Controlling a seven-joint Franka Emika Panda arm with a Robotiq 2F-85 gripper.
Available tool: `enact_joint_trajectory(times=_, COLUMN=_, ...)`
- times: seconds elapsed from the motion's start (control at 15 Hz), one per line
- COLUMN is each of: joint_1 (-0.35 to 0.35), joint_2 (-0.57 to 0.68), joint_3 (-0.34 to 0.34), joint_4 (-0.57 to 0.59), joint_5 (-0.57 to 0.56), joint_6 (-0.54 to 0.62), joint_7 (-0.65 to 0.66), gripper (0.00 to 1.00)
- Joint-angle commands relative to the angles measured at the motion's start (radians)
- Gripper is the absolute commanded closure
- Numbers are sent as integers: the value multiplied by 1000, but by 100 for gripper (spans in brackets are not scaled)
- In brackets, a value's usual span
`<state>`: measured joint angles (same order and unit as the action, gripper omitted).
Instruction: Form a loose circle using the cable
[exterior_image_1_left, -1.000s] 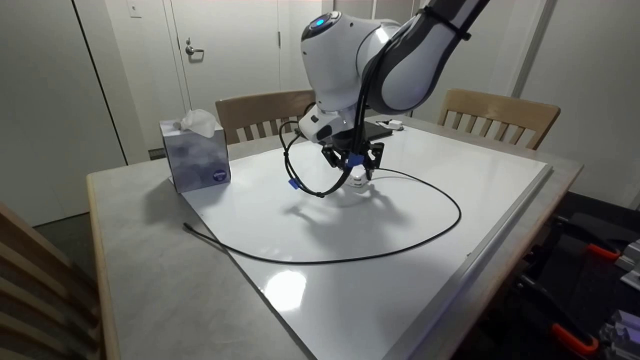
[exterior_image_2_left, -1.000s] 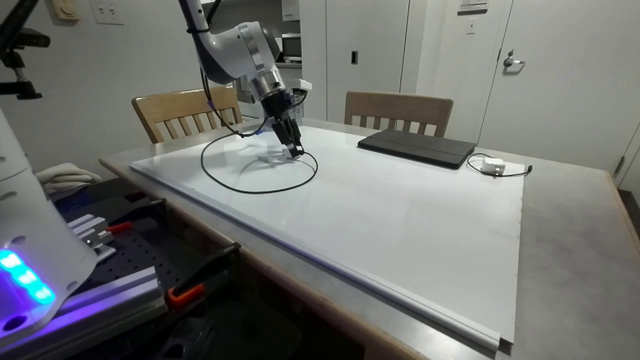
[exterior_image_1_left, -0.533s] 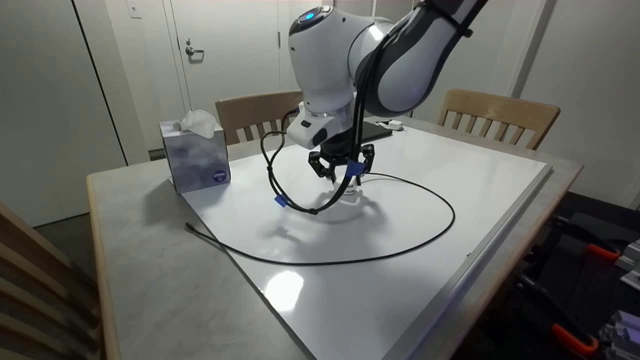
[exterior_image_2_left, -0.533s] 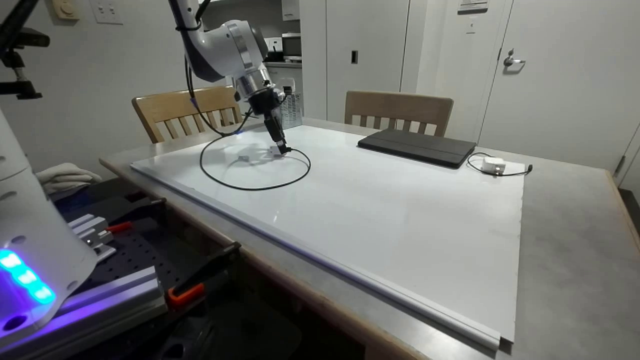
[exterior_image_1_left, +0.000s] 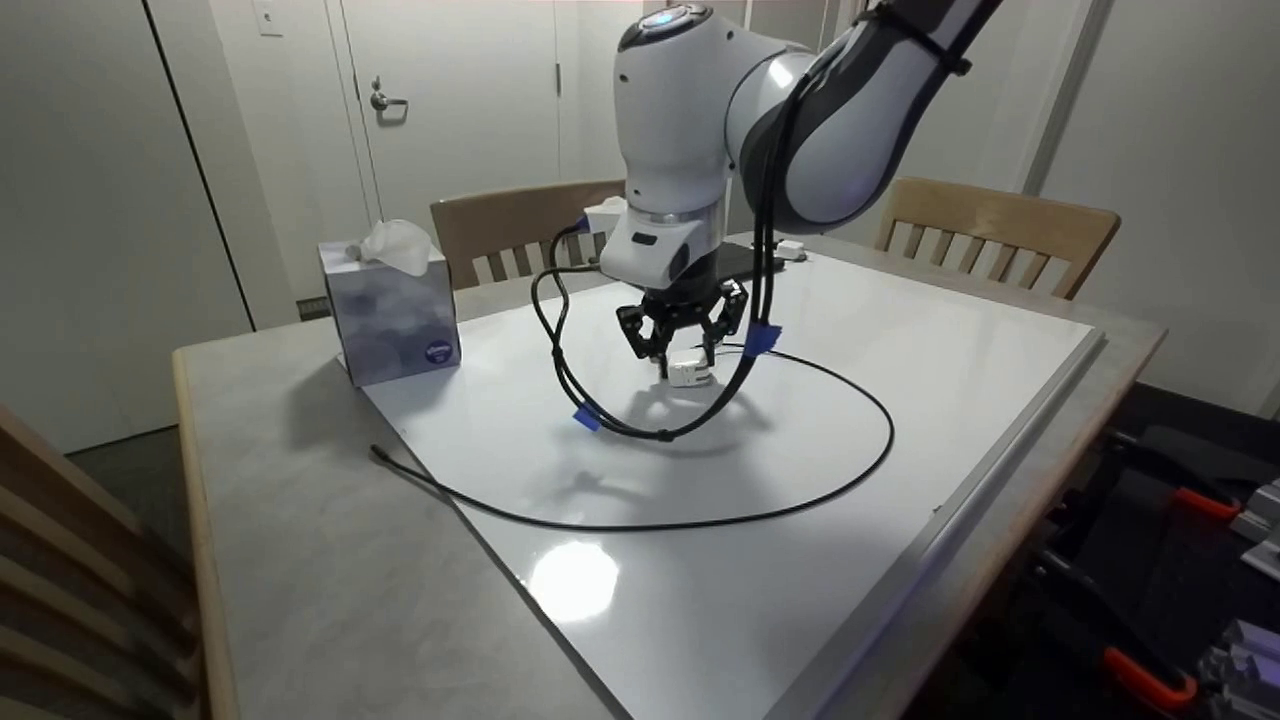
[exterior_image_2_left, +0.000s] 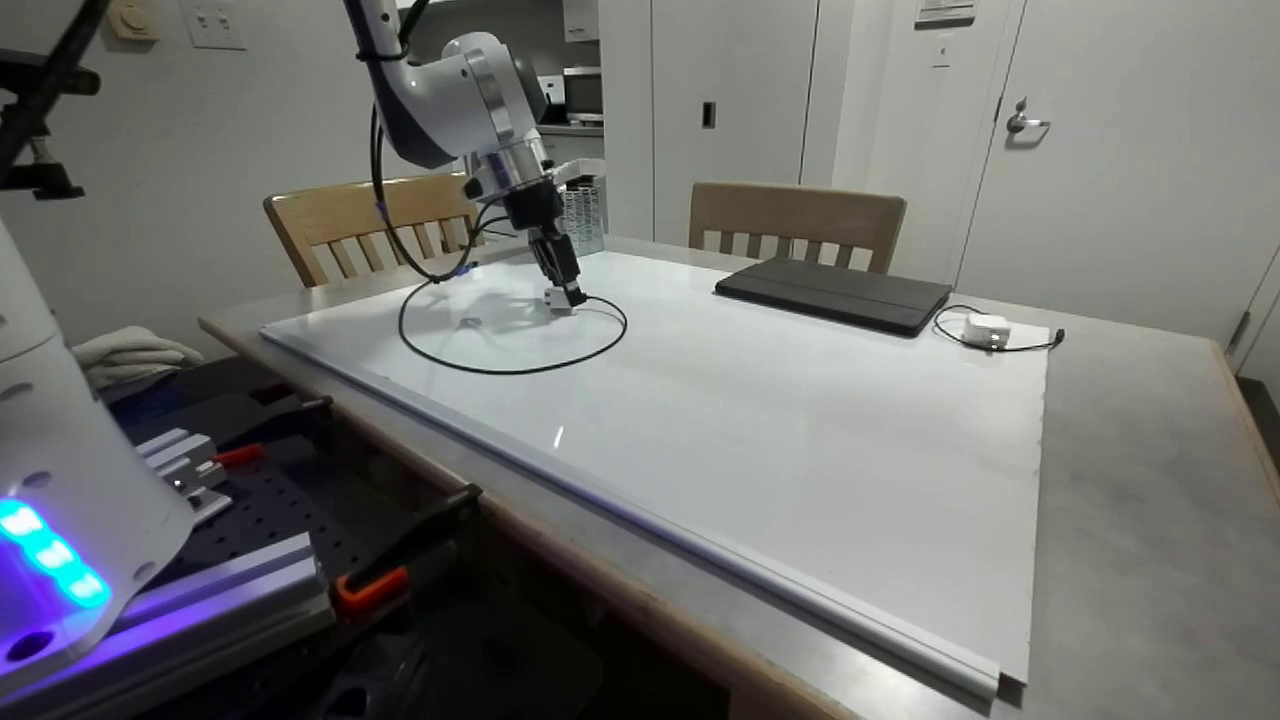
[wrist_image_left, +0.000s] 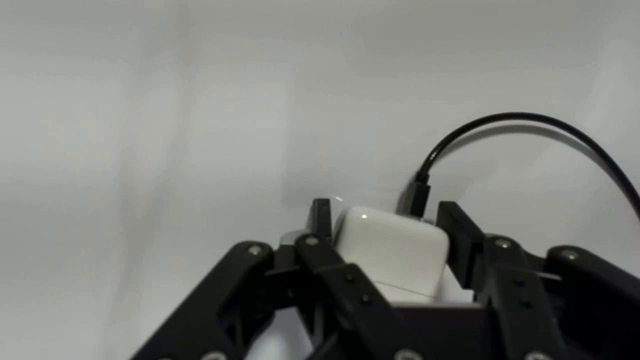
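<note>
**Light, springy cord: hold the block or the tip**

The cable (exterior_image_1_left: 650, 528) lies mostly on a glossy white board (exterior_image_1_left: 760, 600) on the desk (exterior_image_1_left: 330, 580), its free tip (exterior_image_1_left: 380, 455) out past the board's edge. Expect little weight and some spring: it should keep a wide curve willingly, resist a tight one, and slide easily on that smooth face. The white block (wrist_image_left: 392, 250) at its other end looks rigid and slick, probably the heaviest part; its flat sides make the better handle. Tugging at the slim black plug (wrist_image_left: 419, 199) could pull it out.

The hand (wrist_image_left: 384, 215) has its fingers (wrist_image_left: 460, 245) on either side of the white block, which sits askew: one corner seems to meet the finger at the right of the wrist view, while a thin dark strip runs along the opposite side. Whether that is a pinch or a loose fence, I cannot tell.

In an exterior view the cable forms a sideways U, bend towards the rail (exterior_image_1_left: 957, 512), long axis running across the board, open side towards the tissue box (exterior_image_1_left: 395, 315). The black plug points into the white block; from it the cord arches away to the right of the wrist view.
</note>
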<state>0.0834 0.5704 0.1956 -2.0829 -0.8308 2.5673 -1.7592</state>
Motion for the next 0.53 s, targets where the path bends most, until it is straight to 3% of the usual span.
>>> enact_joint_trajectory(times=0.0, joint_1=-44, joint_2=-2, joint_3=26, joint_4=-53, joint_5=12, joint_6=128, joint_7=-162, gripper=14)
enact_joint_trajectory(times=0.2, joint_1=-71, joint_2=-3, joint_3=39, joint_4=-72, joint_5=69, joint_6=194, joint_7=-244, gripper=0)
enact_joint_trajectory(times=0.47, joint_1=-71, joint_2=-39, joint_3=53, joint_4=-103, joint_5=248, joint_6=214, joint_7=-191, gripper=0)
